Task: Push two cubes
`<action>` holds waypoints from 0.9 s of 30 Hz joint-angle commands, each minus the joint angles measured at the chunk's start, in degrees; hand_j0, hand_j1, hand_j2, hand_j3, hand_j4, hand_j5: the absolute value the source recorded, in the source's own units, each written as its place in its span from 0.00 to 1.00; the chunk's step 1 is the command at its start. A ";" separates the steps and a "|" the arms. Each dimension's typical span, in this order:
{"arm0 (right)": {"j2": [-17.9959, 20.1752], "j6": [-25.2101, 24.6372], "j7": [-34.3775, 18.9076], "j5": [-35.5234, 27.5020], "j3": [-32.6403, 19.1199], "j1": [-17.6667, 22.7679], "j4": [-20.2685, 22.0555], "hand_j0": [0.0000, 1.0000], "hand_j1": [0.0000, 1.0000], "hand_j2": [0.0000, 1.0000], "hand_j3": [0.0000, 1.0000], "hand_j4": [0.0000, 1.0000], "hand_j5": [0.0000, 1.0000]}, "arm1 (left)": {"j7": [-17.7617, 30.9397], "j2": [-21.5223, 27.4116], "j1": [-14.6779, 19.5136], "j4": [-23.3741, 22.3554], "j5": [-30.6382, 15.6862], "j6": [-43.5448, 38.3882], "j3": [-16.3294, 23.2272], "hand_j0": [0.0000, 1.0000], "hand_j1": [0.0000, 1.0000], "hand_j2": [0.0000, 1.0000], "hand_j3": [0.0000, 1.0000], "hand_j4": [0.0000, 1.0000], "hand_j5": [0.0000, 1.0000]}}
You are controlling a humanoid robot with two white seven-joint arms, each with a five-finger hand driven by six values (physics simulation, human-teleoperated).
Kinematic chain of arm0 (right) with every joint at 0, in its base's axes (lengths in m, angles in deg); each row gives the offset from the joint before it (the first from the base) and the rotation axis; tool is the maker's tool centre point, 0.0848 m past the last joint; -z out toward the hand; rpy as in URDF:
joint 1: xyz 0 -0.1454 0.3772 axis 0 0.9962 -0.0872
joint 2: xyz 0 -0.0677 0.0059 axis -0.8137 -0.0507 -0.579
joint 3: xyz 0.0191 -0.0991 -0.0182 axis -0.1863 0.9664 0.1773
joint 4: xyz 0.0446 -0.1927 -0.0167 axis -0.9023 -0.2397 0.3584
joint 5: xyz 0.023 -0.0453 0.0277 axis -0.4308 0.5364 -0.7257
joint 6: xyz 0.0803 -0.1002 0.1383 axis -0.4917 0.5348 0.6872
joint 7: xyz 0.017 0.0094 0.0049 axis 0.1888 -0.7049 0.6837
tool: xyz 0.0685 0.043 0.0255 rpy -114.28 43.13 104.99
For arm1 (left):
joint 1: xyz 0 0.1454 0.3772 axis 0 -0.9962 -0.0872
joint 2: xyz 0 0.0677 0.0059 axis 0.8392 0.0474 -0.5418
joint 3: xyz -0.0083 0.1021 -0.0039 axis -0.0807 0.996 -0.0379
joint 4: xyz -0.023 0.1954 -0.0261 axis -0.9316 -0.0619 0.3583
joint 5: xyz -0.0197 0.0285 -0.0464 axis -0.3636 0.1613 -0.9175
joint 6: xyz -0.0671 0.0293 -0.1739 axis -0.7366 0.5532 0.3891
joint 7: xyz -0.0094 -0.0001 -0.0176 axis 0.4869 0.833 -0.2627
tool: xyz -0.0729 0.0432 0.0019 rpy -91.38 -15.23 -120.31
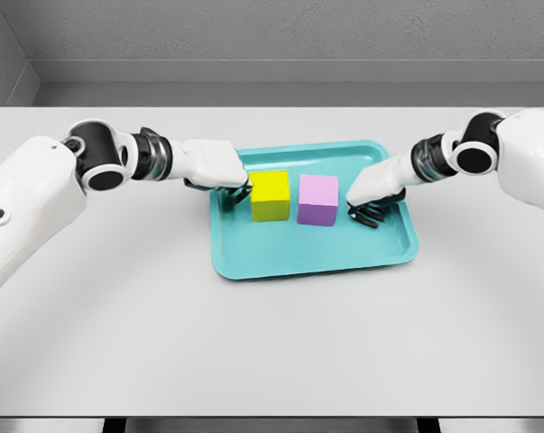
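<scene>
**Cubes flanked by 2 hands inside the teal tray**

Cubes, 2 in number, are seen side by side in the middle of a teal tray (pixel 253 266), nearer its far edge than its near one. The yellow cube (pixel 271 196) is placed toward the tray's left edge and the purple cube (pixel 318 199) toward its right edge; a narrow gap is left between them, so they are close but apart.

The left hand (pixel 219 173) is brought in over the tray's left rim, with its dark fingertips (pixel 238 191) curled downward and set against, or just beside, the left face of the yellow cube. Nothing is gripped by it.

The right hand (pixel 373 194) is lowered inside the tray near its right edge, with its fingers (pixel 369 216) curled down onto the tray floor. A small strip of teal is visible between these fingers and the right face of the purple cube, so contact is not shown. Nothing is held in this hand either.

The tray is laid on a white table (pixel 272 352), at the centre of its width and toward the far edge.
</scene>
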State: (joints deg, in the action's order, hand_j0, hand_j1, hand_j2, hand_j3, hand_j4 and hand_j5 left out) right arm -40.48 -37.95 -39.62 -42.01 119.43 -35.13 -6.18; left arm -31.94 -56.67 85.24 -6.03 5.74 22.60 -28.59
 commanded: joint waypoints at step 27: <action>2.40 -0.99 0.00 0.69 6.43 -5.80 4.42 0.13 0.13 0.13 0.13 0.13 0.13 | -0.66 1.13 1.67 1.70 -1.51 0.96 0.69 0.43 0.43 0.43 0.43 0.43 0.43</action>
State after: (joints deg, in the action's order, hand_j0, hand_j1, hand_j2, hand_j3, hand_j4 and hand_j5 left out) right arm -38.77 -38.97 -39.99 -42.57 123.76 -41.63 -4.46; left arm -32.58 -56.19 87.26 -5.26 5.74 23.68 -27.78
